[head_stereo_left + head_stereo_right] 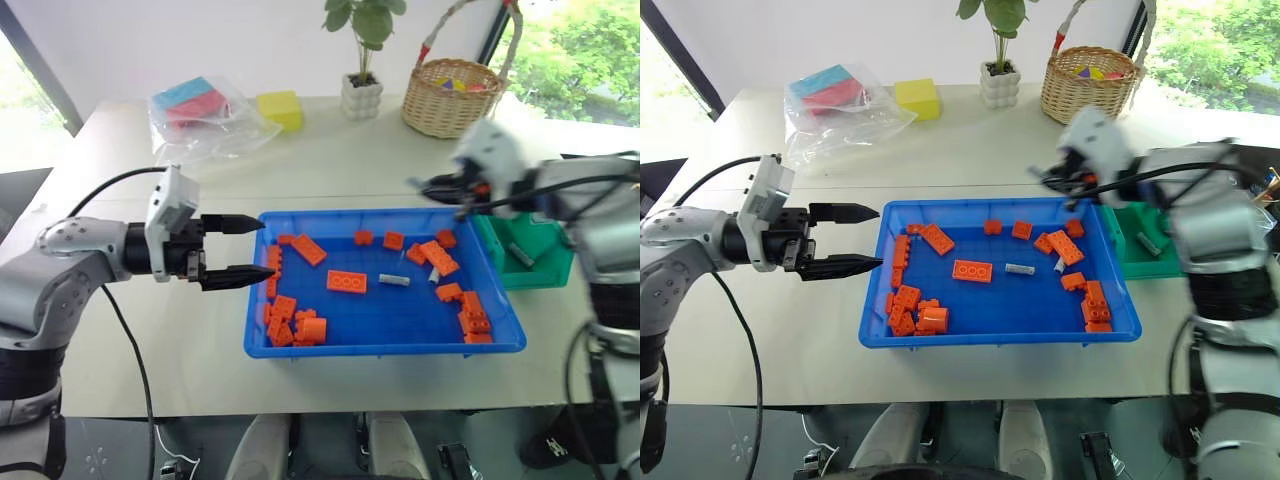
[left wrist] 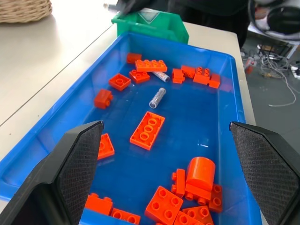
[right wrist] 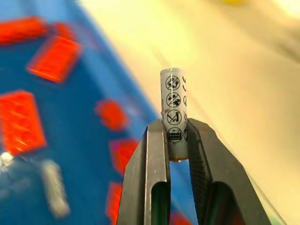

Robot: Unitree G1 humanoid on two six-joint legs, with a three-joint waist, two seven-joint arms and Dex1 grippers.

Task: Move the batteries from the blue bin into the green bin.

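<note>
The blue bin (image 1: 385, 348) lies in the middle of the table with several orange bricks (image 1: 346, 282) in it. Two batteries (image 1: 394, 281) (image 1: 434, 273) lie among them, right of centre. My right gripper (image 3: 175, 126) is shut on a third battery (image 3: 173, 112), white-grey with printed symbols, held upright. It hovers over the bin's far right corner (image 1: 425, 185), just left of the green bin (image 1: 540, 265), where another battery (image 1: 519, 254) lies. At the bin's left rim, my left gripper (image 1: 250, 247) is open and empty, pointing across the tray.
At the back of the table are a wicker basket (image 1: 452, 95), a potted plant (image 1: 361, 95), a yellow block (image 1: 280, 108) and a clear bag of coloured blocks (image 1: 195, 110). The table's front edge runs close below the blue bin.
</note>
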